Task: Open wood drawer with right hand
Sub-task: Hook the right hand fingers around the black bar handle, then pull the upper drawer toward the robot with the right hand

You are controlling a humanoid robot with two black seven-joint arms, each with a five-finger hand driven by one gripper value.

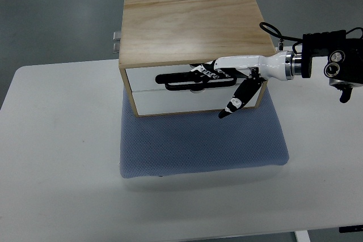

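The wood box point(193, 24) sits on a blue mat point(201, 140) so it won't slide. My right hand point(218, 80) lies across the top drawer point(170, 77), one finger along the handle and the other angled down, holding nothing yet, ready to pull.

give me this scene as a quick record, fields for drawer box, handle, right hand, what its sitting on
box: wooden drawer box with two white drawer fronts, one above the other
upper drawer: looks closed, front flush with the frame
handle: black bar handle on the upper drawer
right robot hand: right robot hand reaches in from the right, one finger lying along the handle; the other finger hangs down over the lower drawer
grasp: cannot tell if the fingers are hooked behind the handle
support: blue pad on a white table
left hand: not in view
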